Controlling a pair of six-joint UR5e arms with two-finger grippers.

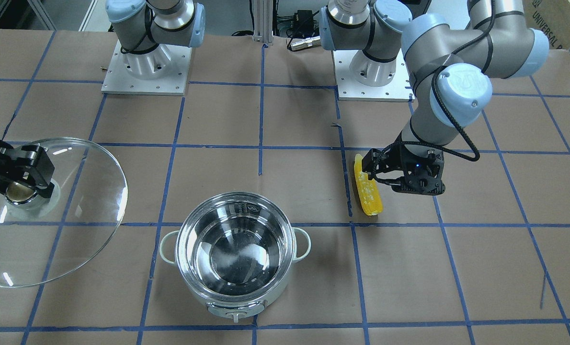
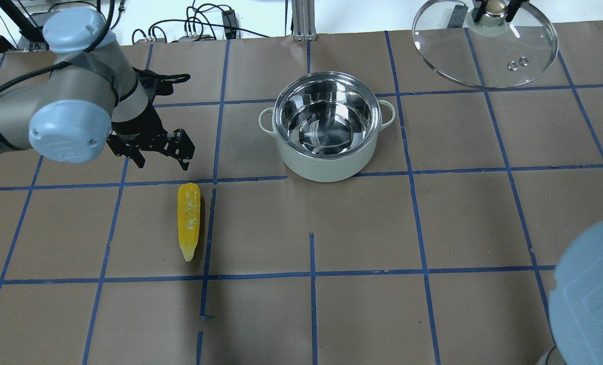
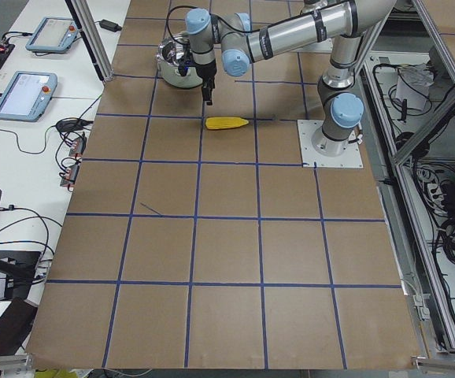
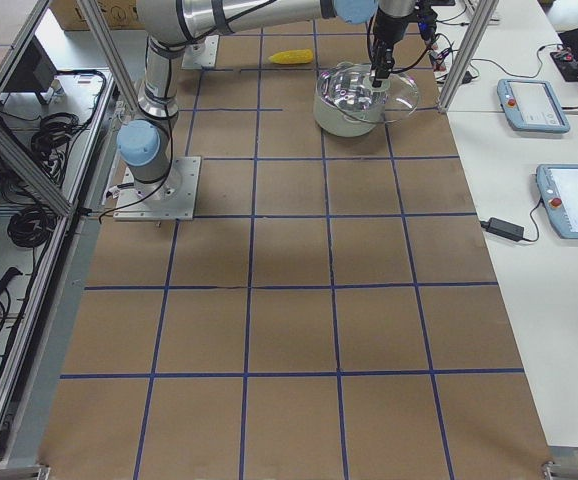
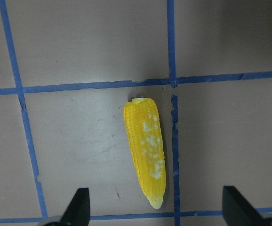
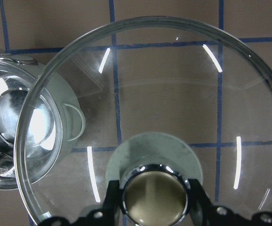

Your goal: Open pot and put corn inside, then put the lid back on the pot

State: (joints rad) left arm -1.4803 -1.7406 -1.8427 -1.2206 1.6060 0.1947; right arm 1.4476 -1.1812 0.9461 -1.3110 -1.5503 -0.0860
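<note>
The bench (image 2: 433,228) is covered in brown paper marked into squares with blue tape, with both arm bases bolted along one edge and cables trailing behind them.

By my reading, the first step is finished. The pot (image 2: 322,163) stands open, and its shiny steel bowl has nothing in it. The lid (image 1: 74,215) is off and held well out to the pot's side. My right pincer (image 6: 153,200) is clamped on the lid's knob, one finger on either side of it. From the right wrist camera the glass rim overlaps the pot's handle, so I take the lid to be lifted rather than set down, though I cannot be sure it is clear of the paper.

The corn (image 2: 189,220) has not been picked up. It lies flat on the bench, just beside a blue tape line, apart from the pot and on my left arm's side. My left pincer (image 2: 162,163) hangs over it with its jaws spread wide and gripping nothing. In the left wrist view the two fingertips (image 5: 82,205) sit far apart at the bottom of the frame, with the cob's tapered end between them.

As I judge it, most of the job is left: close on the cob, carry it over the rim, let it go into the bowl, then bring the lid across and seat it on the pot.
</note>
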